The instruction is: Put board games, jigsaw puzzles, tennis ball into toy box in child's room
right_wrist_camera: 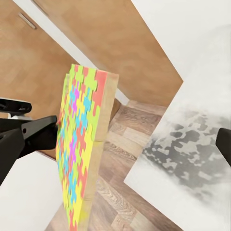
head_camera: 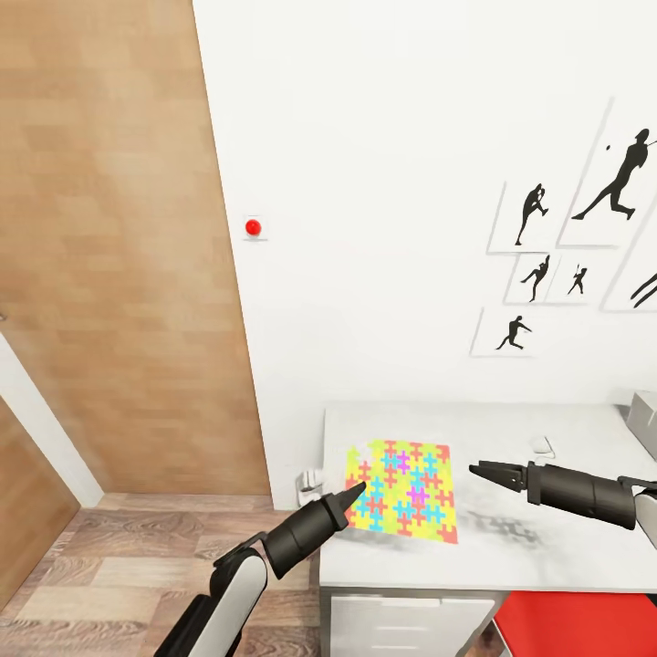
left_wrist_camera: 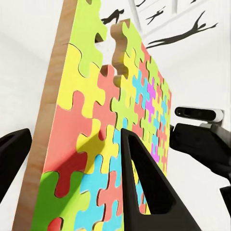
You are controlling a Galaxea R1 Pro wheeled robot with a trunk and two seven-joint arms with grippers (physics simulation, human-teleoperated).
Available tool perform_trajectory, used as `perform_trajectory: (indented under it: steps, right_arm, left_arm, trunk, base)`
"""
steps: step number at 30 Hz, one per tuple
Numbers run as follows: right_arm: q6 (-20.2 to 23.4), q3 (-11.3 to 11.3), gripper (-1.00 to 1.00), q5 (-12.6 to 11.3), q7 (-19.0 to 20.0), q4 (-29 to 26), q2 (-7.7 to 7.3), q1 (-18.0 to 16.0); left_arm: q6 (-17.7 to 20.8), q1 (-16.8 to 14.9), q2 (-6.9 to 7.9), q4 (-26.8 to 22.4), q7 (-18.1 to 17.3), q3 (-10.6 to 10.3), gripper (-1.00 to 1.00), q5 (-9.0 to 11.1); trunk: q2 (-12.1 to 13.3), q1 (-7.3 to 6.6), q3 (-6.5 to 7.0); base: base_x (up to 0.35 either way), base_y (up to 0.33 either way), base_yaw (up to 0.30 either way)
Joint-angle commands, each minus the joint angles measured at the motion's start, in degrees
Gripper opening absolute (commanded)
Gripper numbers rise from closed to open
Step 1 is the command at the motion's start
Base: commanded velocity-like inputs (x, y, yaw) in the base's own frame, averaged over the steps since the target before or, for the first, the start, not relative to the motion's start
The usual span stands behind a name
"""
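A colourful jigsaw puzzle (head_camera: 406, 488) on a thin wooden board hangs just above the left end of the pale grey table (head_camera: 584, 557), casting a mottled shadow on it. My left gripper (head_camera: 354, 497) is shut on the board's left edge. In the left wrist view its fingers (left_wrist_camera: 144, 192) straddle the puzzle (left_wrist_camera: 120, 106), one on each face. My right gripper (head_camera: 476, 470) hovers open just right of the puzzle, holding nothing. The right wrist view faces the puzzle (right_wrist_camera: 77, 139) edge-on. A light-grey box corner (head_camera: 643, 420), perhaps the toy box, shows at the table's far right.
A small white object (head_camera: 545, 445) lies on the table behind my right gripper. White drawers (head_camera: 411, 625) and something red (head_camera: 575, 630) sit under the table. A wooden wardrobe door (head_camera: 109, 255) stands left. Baseball silhouettes (head_camera: 611, 187) hang on the wall.
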Motion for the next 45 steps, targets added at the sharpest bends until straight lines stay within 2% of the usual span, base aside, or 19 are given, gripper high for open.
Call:
perform_trajectory:
  steps: [1,15,30,45]
  right_arm:
    - [0.3,0.0,1.00,-0.1,0.1,0.0,-0.01,-0.1]
    - [0.5,2.7,1.00,-0.1,0.4,-0.3,0.02,-0.1]
    - [0.6,3.4,1.00,-0.2,0.3,-0.3,0.68,-0.1]
    - [0.6,3.5,1.00,-0.2,0.3,-0.3,0.93,-0.1]
  left_arm:
    - [0.5,-0.1,-0.14,0.0,0.0,-0.1,-1.00,0.6]
    - [0.1,-0.4,-0.93,-0.1,0.7,-0.6,-1.00,0.5]
    - [-0.3,-1.1,-1.92,0.1,1.1,-0.6,-1.00,0.3]
    - [-0.3,-1.8,-2.14,0.2,1.5,-0.7,-1.00,0.8]
  trunk:
    - [-0.1,0.04,-0.13]
    - [-0.1,0.04,-0.13]
    - [-0.1,0.04,-0.13]
    - [-0.1,0.04,-0.13]
  base:
    - [0.000,0.000,0.000]
    - [0.000,0.000,0.000]
    - [0.000,0.000,0.000]
    - [0.000,0.000,0.000]
